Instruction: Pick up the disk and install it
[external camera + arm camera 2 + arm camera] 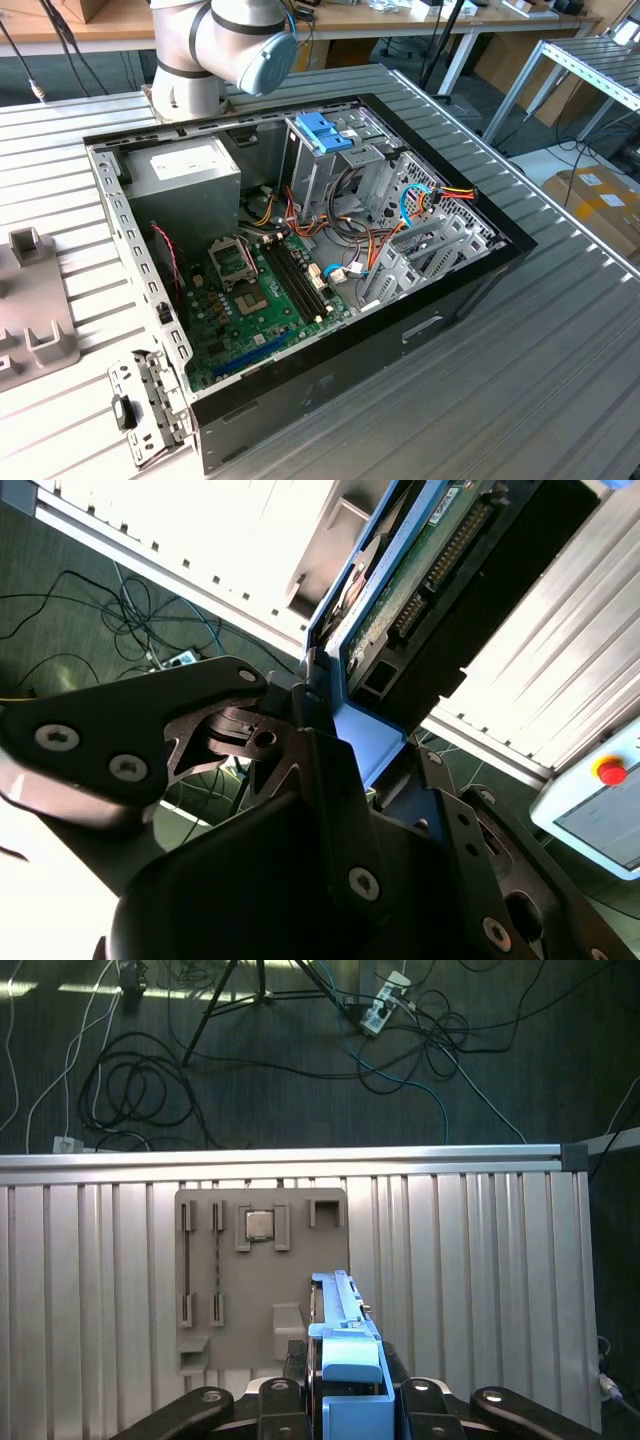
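One disk (338, 1305) is held on its edge over the grey holder (230, 1290) on the worktop (480, 1280), pinched tight by the tool (347, 1400) at its blue frame (355, 1365), likely so that it cannot slip.

Silver arm (188, 45), blue joint cap (268, 62), black gripper (346, 1385)

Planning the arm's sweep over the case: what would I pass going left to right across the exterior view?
Grey fixture plate → power supply → blue bracket → red-and-yellow cable bundle → cardboard box.
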Controlling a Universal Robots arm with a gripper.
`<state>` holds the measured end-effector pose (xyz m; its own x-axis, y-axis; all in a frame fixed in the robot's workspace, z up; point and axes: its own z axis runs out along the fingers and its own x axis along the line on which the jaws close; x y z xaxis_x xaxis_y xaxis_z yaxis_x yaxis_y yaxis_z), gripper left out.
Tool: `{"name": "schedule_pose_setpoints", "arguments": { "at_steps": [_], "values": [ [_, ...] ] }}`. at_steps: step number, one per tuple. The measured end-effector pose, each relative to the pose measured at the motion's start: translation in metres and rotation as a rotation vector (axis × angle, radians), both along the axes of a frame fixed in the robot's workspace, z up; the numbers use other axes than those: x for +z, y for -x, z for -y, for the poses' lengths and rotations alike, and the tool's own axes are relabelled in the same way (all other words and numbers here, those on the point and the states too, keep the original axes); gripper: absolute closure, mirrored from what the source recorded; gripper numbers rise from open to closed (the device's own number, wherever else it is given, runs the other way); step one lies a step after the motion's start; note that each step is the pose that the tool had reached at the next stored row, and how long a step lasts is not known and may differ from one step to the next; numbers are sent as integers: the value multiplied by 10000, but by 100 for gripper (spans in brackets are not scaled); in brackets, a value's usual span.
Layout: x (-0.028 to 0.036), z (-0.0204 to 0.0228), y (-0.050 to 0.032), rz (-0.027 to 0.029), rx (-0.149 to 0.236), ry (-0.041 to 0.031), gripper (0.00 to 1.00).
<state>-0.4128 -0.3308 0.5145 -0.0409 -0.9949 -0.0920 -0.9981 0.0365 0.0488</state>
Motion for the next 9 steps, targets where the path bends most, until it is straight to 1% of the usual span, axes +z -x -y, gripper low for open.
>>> {"name": "schedule_pose_setpoints", "arguments": {
  "at_steps": [9],
  "values": [
    [0,1,-33,-1,0,0,63]
  ]
}}
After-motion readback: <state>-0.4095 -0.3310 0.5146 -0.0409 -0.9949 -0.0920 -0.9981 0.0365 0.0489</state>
